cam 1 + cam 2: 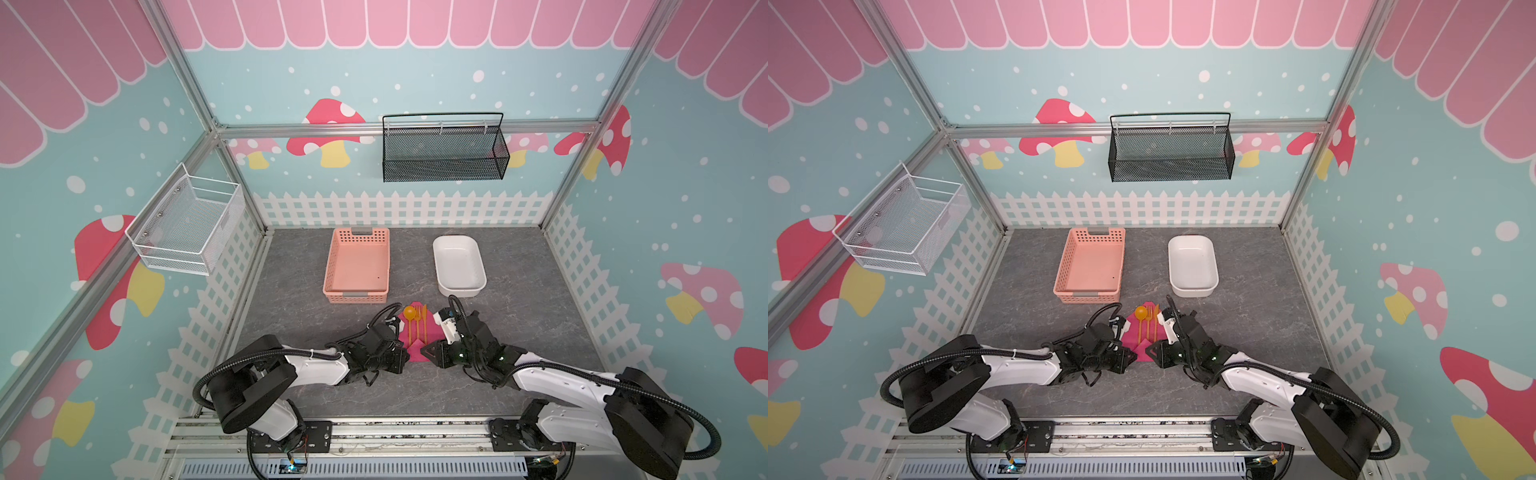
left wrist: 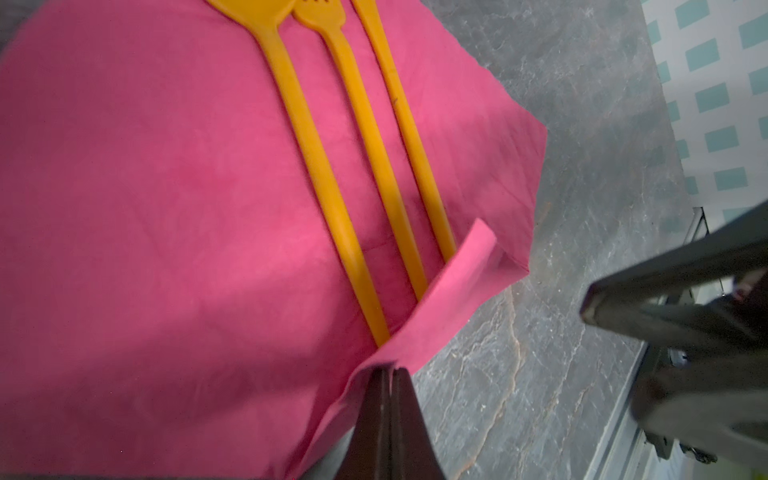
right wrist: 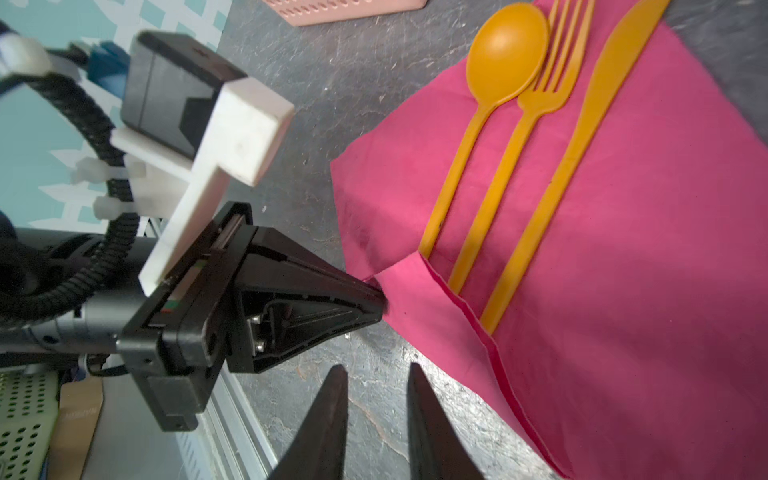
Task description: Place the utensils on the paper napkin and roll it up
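Closest to me, both arms reach in from the near rail and meet low over the table (image 1: 519, 374), tips almost nose to nose. Between them, on the near side of the basket (image 1: 360, 237) and the white tub (image 1: 459, 266), lies the napkin (image 2: 166, 208). The spoon (image 3: 507, 58), fork (image 3: 552, 79) and knife (image 3: 602, 83) rest on it side by side, heads toward the back wall and handles toward the arms.

The napkin's near edge is turned up into a flap (image 2: 449, 299) that covers the handle ends. The left gripper (image 2: 388, 372) is clamped tight on one end of that flap, a pinch of pink paper caught between its closed jaws. The right gripper (image 3: 378, 368) holds nothing. Its jaws stand a little apart over bare table, just beside the napkin's near edge.

So the cutlery looks placed, and the roll seems only just begun.

To do it well, I would have the right gripper take the free end of the flap, level with the left one's hold, so the fold runs straight across. Both should then carry the flap over the handles together, low and at one pace. The paper is thin, and a pull from one side alone could tear it or skew the roll. Any drag along the table could also slide the three pieces out of line, so the handles should be tucked snugly under the first turn before rolling on.
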Tool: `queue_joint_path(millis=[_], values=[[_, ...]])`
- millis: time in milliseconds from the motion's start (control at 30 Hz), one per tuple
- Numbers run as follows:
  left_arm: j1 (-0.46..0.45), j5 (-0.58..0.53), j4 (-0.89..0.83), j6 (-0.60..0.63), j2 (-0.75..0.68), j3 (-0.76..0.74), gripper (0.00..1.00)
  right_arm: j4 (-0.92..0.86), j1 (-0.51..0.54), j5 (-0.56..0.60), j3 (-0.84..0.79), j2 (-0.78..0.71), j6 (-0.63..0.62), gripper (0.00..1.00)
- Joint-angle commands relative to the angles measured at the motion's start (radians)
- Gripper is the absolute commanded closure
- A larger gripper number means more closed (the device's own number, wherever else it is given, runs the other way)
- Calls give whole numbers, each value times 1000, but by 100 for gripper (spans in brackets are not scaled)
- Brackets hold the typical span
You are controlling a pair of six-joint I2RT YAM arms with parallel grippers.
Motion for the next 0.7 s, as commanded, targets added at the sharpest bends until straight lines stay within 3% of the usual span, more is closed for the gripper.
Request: queue_joint_path(millis=[0, 667], values=[[4, -11, 21, -9, 14, 22, 98, 135, -17, -95, -27, 49, 60, 79], [12, -16, 8, -15, 25, 30, 98, 378, -74, -202, 6, 333, 89, 84]])
